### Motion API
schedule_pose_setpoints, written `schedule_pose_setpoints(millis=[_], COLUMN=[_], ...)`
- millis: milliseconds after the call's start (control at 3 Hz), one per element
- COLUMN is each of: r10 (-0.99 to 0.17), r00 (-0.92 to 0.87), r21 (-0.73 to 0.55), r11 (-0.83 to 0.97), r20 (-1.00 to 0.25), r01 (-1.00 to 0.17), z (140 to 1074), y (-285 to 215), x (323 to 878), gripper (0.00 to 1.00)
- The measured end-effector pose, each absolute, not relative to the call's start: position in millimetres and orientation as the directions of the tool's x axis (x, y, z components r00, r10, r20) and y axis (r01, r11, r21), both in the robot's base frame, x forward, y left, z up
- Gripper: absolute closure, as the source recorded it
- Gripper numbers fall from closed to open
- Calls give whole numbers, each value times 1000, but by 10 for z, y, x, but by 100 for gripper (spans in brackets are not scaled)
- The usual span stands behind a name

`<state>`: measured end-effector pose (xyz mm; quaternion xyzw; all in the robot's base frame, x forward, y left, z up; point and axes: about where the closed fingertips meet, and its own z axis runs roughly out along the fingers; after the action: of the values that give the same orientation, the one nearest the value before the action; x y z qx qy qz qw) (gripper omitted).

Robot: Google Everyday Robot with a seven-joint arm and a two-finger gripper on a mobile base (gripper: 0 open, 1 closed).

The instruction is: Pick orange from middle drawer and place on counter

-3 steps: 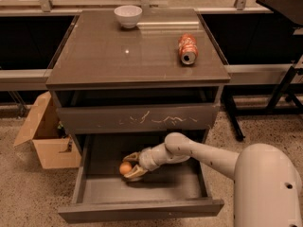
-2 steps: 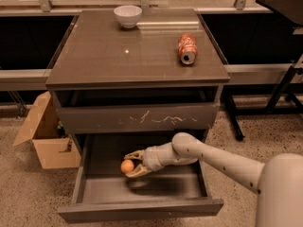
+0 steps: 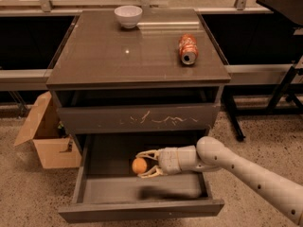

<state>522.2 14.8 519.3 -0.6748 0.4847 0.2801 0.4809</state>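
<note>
Under the counter (image 3: 118,56): the middle drawer (image 3: 142,211) stands pulled out towards the camera, below the counter's front edge.
Orange (image 3: 138,166): inside that drawer, under the middle of the counter's front edge and well off the drawer floor.
Gripper (image 3: 142,164): reaches in from the side below the counter's right corner, lying about level. One finger sits over the orange and one under it, so it looks clasped on the fruit.
Step in hand: lifting the orange out, by my judgement.
Doing it well: hold the squeeze steady, since a smooth round fruit held at the fingertips could roll out. Draw it forward first, away from the counter, until it is clear of the scratched drawer (image 3: 142,119) that overhangs it. Only then raise it above the counter's edge.
Landing spot: the bare front part of the counter looks safest, well short of the soda can (image 3: 188,49) lying on its side at the right, and of the bowl (image 3: 128,16) at the back edge.
Release: set it down low, as it may roll.
Counts: one orange, one soda can, one bowl, two drawers showing, one gripper with two fingers, and one cardboard box (image 3: 45,141) on the floor left of the counter.
</note>
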Motion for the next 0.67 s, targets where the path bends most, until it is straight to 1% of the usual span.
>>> schedule_pose_setpoints(millis=[333,667], r10=[-385,-366], r00=[373,437], r21=[-378,-431], r11=[-68,-101], r20=[-844,-822], r01=[-924,-897], z=[5193,5757], y=[148,86], x=[5222,5248], gripper=[100,100])
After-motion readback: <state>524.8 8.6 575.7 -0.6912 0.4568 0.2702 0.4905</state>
